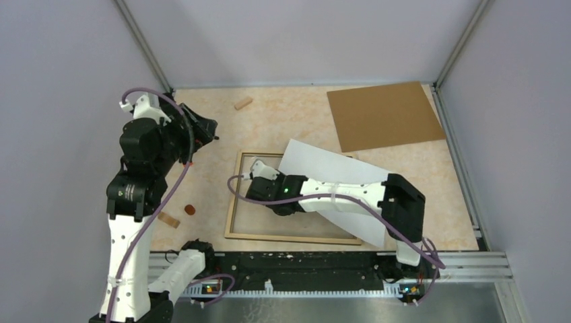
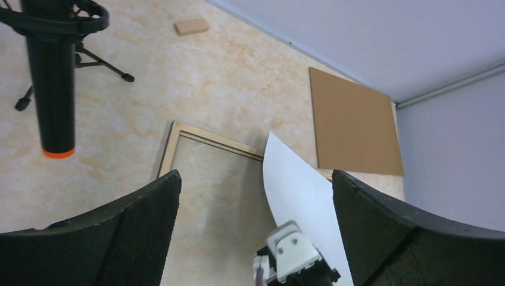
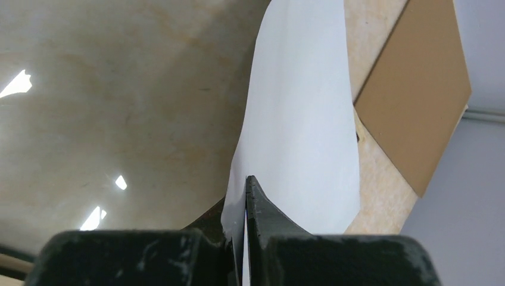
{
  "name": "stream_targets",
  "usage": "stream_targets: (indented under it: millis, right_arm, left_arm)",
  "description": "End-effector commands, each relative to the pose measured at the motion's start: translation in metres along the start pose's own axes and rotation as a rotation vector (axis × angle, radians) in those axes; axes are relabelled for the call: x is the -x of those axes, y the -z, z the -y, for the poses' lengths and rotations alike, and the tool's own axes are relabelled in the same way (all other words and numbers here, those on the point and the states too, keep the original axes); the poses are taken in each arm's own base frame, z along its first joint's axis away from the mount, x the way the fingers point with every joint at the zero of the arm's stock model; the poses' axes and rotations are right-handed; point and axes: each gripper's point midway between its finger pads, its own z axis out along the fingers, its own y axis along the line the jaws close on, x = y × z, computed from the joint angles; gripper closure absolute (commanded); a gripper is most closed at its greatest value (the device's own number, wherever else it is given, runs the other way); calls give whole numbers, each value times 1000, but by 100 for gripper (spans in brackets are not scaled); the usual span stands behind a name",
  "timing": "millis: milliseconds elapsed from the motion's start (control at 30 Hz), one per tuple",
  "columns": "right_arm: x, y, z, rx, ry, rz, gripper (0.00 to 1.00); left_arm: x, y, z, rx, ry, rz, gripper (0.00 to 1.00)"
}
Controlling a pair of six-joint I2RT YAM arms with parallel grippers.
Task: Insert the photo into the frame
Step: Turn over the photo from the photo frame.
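Observation:
The photo shows only its plain white side; its printed face is hidden. It hangs tilted and curved over the right half of the frame, a pale wood rectangle lying flat on the table. My right gripper reaches left over the frame and is shut on the photo's edge, the sheet pinched between the closed jaws. The frame's glossy pane lies below. My left gripper is raised at the far left, open and empty, looking down on the frame and photo.
A brown backing board lies flat at the back right, also in both wrist views. A wooden block lies at the back, another and a small red-brown piece left of the frame. Grey walls enclose the table.

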Motion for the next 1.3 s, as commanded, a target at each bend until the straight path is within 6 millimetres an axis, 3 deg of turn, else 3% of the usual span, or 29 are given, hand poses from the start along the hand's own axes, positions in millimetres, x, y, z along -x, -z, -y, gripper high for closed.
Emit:
stream_targets:
  millis: [0, 200, 500, 700, 933, 1267]
  right_arm:
    - [26, 4, -32, 33, 10, 82, 100]
    - [48, 4, -69, 95, 155, 163, 100]
    - [75, -2, -113, 199, 200, 180, 100]
    - [86, -4, -126, 214, 172, 169, 100]
    - [84, -6, -137, 233, 120, 106, 100]
    - [78, -4, -139, 217, 89, 45, 100]
  left_arm:
    - [5, 6, -19, 111, 13, 22, 2]
    - [7, 9, -18, 98, -39, 33, 2]
    - [7, 16, -8, 34, -108, 34, 1]
    - [8, 16, -6, 23, -133, 34, 2]
    - [5, 14, -6, 22, -143, 25, 2]
    - [2, 10, -5, 21, -155, 14, 2]
